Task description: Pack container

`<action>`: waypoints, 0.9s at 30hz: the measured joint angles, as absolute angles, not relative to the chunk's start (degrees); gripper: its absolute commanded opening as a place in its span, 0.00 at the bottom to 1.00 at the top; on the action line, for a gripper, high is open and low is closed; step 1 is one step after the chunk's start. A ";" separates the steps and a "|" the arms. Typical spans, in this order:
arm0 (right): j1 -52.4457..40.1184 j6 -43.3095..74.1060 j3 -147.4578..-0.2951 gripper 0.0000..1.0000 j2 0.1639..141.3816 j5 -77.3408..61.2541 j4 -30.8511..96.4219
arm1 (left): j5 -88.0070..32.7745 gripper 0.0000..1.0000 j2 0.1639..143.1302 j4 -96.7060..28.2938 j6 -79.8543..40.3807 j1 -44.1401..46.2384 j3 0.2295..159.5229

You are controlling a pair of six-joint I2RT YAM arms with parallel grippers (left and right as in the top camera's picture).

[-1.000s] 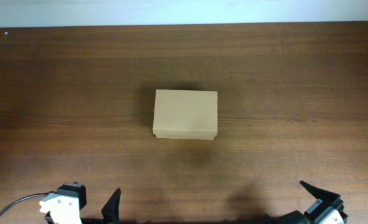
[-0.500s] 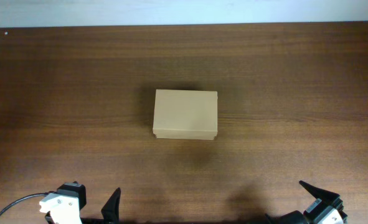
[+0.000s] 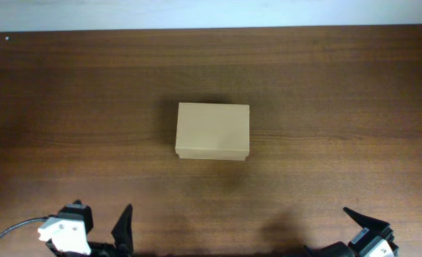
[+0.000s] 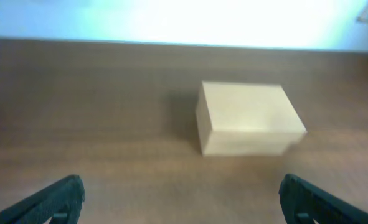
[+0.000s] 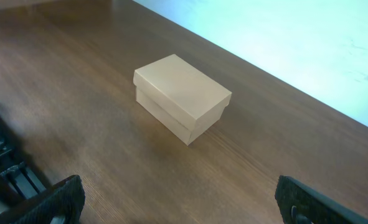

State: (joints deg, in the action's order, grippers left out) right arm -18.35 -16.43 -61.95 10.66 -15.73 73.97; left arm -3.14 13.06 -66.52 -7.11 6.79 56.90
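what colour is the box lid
Plain tan-brown on the cardboard box, no markings; clearest in the right wrist view.

Overhead looks down; both low wrist views share the container (image 3: pixel 212 132).

Left tool (image 4: pixel 182 196), jaws spread wide, right tool (image 5: pixel 179 194), jaws equally wide, both low at the near side

Plain tan container (image 3: pixel 212 131), lid apparently shut, flat at table centre.
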 measured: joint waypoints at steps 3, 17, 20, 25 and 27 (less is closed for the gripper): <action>-18.35 -16.45 -61.95 0.99 10.66 -15.73 73.97 | -0.97 0.99 12.78 -60.75 -7.07 6.63 53.17; -18.35 -16.45 -61.91 0.99 10.66 -15.70 73.87 | 1.13 0.99 5.34 -44.23 -1.21 2.15 31.62; -18.35 -16.43 -61.89 0.99 10.66 -15.70 73.84 | 1.13 1.00 3.49 -44.10 1.34 1.23 28.91; -18.35 -16.43 -61.91 0.99 10.66 -15.73 73.87 | 1.15 1.00 1.28 -43.92 5.65 0.93 22.81; -18.35 -16.43 -61.91 0.99 10.66 -15.70 73.89 | 1.17 1.00 1.17 -43.88 6.42 0.93 20.56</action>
